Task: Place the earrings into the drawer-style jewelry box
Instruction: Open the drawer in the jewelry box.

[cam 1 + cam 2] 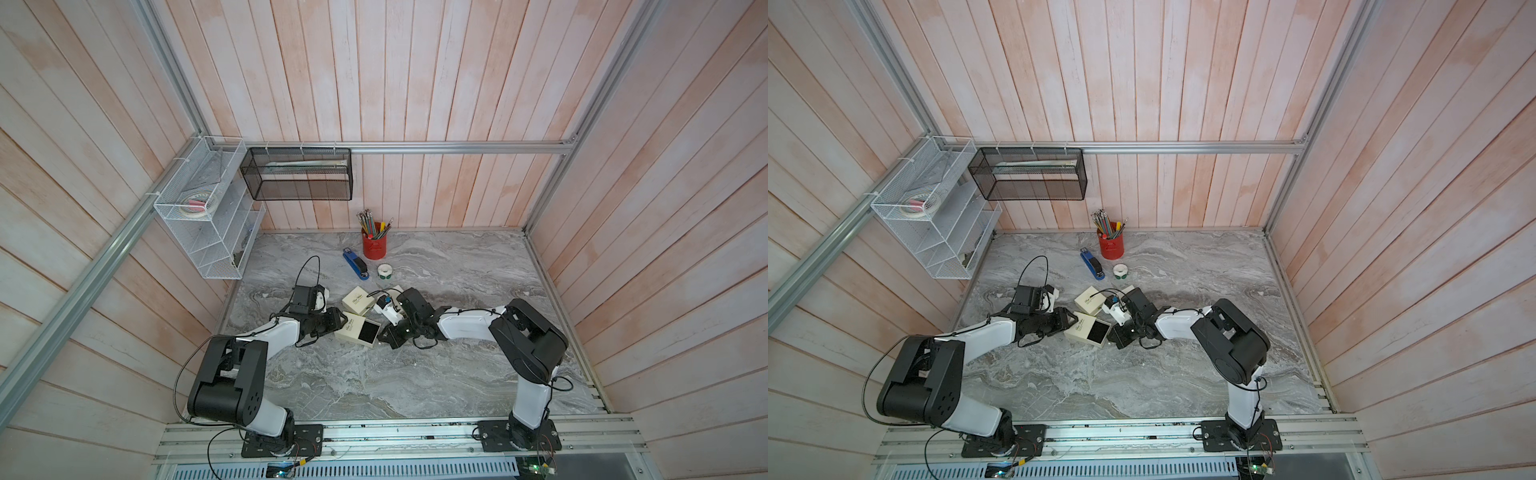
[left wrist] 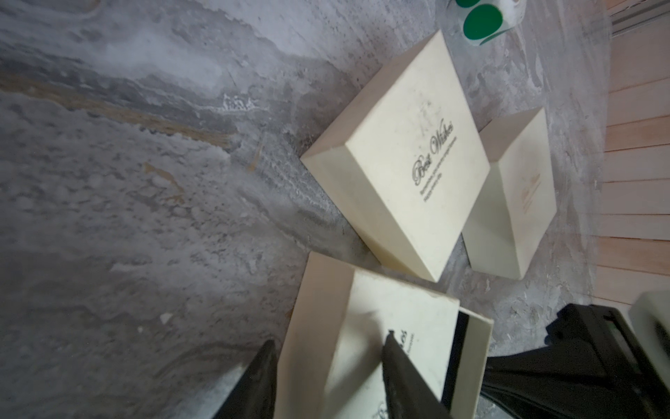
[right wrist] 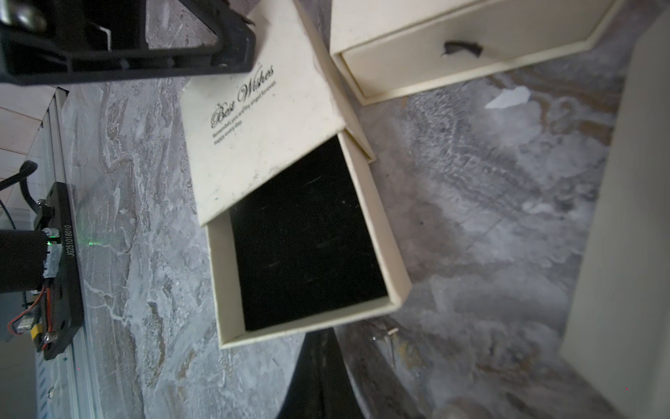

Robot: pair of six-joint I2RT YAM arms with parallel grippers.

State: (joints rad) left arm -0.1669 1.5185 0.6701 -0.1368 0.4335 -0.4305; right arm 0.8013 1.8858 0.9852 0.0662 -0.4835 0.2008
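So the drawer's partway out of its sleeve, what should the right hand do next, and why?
Probably open the right hand, shut at the front edge of the drawer, and back it away. The drawer stands about half out of the sleeve that the left hand grips, its black lining bare, so earrings would fit; none show in any view.

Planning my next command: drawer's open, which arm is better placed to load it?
Right. The left tool clamps the sleeve, steadying it; the right tool sits shut at the open drawer, likely still holding its pull tab.
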